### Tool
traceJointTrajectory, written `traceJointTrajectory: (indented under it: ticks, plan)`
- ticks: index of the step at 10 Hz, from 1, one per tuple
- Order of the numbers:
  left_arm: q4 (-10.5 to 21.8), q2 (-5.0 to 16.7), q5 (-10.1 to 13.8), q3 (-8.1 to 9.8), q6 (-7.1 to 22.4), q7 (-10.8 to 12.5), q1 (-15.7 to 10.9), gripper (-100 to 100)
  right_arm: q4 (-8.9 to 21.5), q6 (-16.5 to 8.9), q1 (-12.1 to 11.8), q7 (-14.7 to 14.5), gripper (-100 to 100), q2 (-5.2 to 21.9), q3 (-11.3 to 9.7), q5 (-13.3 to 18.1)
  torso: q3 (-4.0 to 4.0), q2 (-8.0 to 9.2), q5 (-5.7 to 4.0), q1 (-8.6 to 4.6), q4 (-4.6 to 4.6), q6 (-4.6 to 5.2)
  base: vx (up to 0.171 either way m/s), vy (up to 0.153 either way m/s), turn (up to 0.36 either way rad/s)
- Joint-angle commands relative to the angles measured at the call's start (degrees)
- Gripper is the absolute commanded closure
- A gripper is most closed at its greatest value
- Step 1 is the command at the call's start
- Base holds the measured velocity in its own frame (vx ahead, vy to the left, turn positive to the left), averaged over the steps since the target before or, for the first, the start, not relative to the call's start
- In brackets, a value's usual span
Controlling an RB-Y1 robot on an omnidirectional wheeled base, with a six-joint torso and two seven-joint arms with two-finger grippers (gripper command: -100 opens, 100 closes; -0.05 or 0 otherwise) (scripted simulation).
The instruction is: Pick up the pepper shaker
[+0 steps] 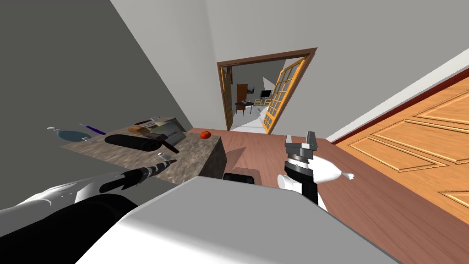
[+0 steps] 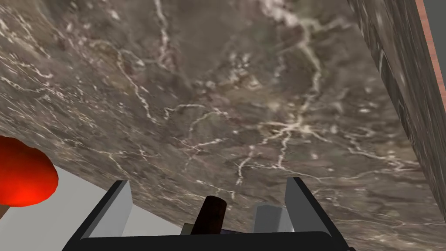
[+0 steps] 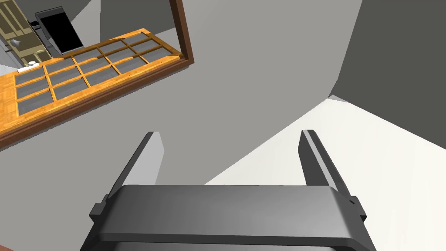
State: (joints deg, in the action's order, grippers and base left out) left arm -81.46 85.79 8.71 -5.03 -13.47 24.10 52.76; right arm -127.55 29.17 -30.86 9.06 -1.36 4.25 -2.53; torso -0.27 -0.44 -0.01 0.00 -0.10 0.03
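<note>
While the left tool [image 2: 209, 181] gapes near a small clear-grey pepper shaker [image 2: 212, 212], veined brown marble counter [image 2: 261, 87], right tool [image 3: 229, 132] agape.

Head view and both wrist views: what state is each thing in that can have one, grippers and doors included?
Left gripper: jaws open, over the marble counter.
Pepper shaker: small clear-grey item near the left jaws, not clamped.
Right gripper: jaws open, empty, away from the counter.
Glazed double doors: both leaves open.
Red fruit: resting on the counter, untouched.
</note>
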Motion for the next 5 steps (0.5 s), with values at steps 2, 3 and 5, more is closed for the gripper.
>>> traceJointTrajectory:
  ticks: [2, 3, 5]
  plan:
    - [3.39, 3.95, 1.93, -2.0, 0.63, 0.72, 3.24, -100, 0.0, 0.0, 0.0, 0.0, 0, 0.0, 0.0, 0.0, -0.01, -0.02, 0.0, 0.0, 0.0, -0.01, 0.14, 0.008, -0.032]
    - [3.39, 4.56, 1.93, -2.0, 0.63, 0.72, 2.06, -100, 0.0, 0.0, -0.01, 0.0, 0, 0.0, 0.0, 0.0, -0.09, -0.17, 0.03, 0.13, -0.03, 0.0, 0.136, 0.036, -0.01]
    - [3.39, 4.56, 1.93, -2.0, 0.63, 0.72, 3.24, -100, 0.0, 0.0, 0.0, 0.0, 0, 0.0, 0.0, 0.0, 0.05, 0.09, 0.03, 0.06, 0.01, -0.01, 0.033, -0.001, -0.002]
